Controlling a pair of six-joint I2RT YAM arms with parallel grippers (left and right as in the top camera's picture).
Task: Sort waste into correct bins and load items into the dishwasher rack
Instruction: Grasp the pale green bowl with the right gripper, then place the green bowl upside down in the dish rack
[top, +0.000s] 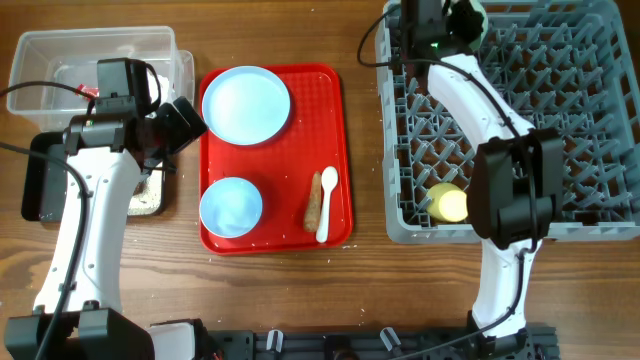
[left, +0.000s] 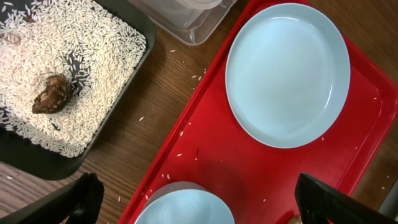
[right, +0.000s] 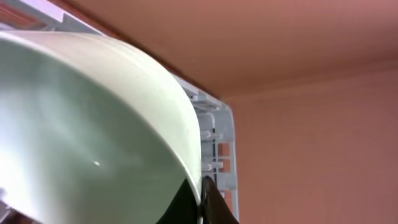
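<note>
Wooden table (top: 366, 300) carries a red tray (top: 322, 120) and grey rack (top: 590, 120).

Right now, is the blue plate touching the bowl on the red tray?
Apart. Left wrist view shows bare red tray between plate and bowl.

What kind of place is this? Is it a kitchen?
Probably a dish-clearing station on a wooden table, maybe a robot test setup rather than a real kitchen. A red tray holds a blue plate, a grey dishwasher rack stands beside it, and the right gripper grips a pale bowl.
</note>
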